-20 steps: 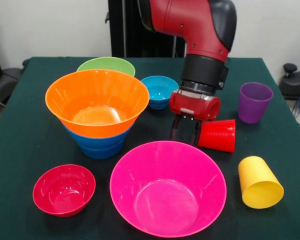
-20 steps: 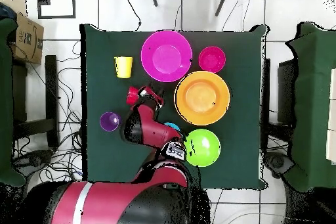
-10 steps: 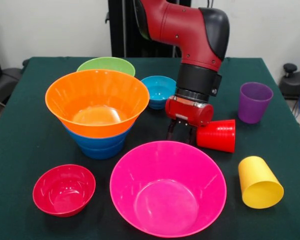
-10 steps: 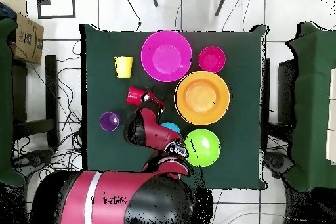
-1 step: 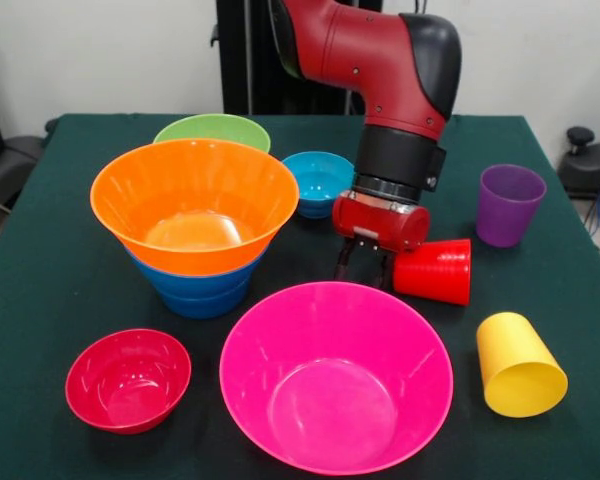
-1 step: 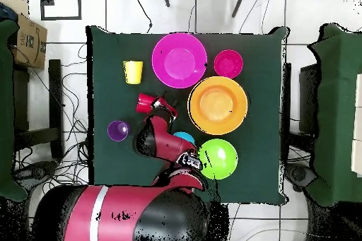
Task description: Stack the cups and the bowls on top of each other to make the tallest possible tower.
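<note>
Underneath, a dark green tablecloth (image 5: 40,300) covers the table, tiled floor (image 6: 212,12) around it. Nearest lie the pink bowl (image 5: 335,375) and the tipped yellow cup (image 5: 518,365). Beyond, the red cup (image 5: 435,270) lies sideways, long axis across the table, touching the gripper (image 5: 362,266), whose grip I cannot tell. Farther left, the orange bowl (image 5: 195,200) tops the tower.

Green-clothed tabletop (image 5: 60,250): pink bowl (image 5: 335,375), small red bowl (image 5: 128,380), green bowl (image 5: 212,130), light-blue bowl (image 5: 318,180), orange-on-blue tower (image 5: 195,220), three cups: purple (image 5: 509,204) upright, red (image 5: 435,271) and yellow (image 5: 518,364) on their sides.
</note>
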Motion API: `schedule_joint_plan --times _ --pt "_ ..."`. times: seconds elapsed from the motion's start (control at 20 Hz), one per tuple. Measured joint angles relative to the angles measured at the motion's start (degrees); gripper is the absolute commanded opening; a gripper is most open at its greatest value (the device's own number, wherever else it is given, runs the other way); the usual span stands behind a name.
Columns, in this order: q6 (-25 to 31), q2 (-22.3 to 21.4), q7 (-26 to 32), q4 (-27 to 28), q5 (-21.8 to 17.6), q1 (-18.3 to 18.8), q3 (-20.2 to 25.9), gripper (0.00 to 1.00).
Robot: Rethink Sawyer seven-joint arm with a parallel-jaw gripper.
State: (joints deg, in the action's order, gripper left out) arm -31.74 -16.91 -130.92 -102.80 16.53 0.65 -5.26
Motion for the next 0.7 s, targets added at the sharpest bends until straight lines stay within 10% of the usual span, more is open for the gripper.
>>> schedule_joint_plan --times 0.7 --pt "3.45 -7.31 0.00 -2.01 1.18 -0.91 0.02 1.00"
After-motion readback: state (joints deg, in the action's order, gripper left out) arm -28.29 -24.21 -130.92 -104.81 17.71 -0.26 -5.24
